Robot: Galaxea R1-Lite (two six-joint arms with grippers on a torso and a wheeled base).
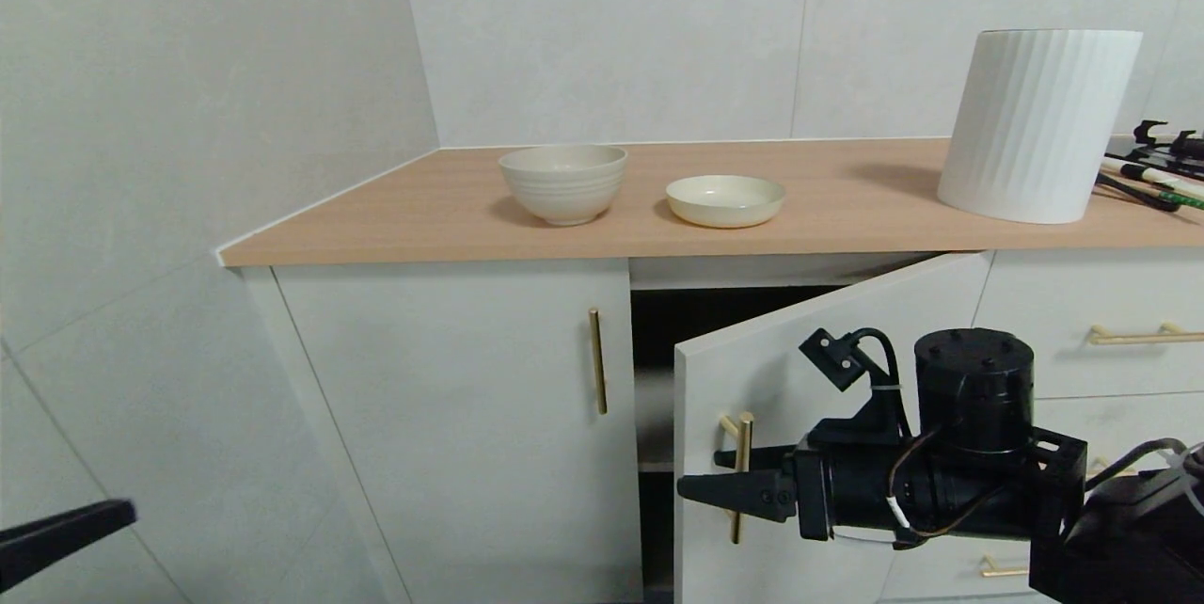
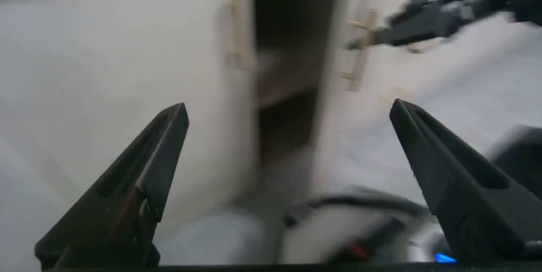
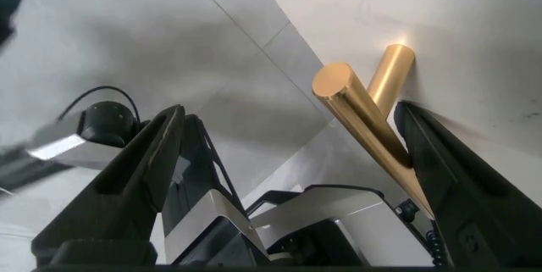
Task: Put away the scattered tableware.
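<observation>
Bowl (image 1: 562, 182), dish (image 1: 725, 200): side by side on surface (image 1: 847, 199). Right gripper (image 1: 702, 475): fingers spread, straddling handle (image 1: 744, 435) of ajar door (image 1: 828, 312). Left gripper (image 2: 288, 107): spread wide, holding nothing

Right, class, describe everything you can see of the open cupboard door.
The cupboard door is a flat, plain white panel, seemingly painted wood, swung partly open beneath the counter, showing a dark interior. A brass bar handle stands upright near its free edge. The right gripper, open, straddles that handle.
</observation>
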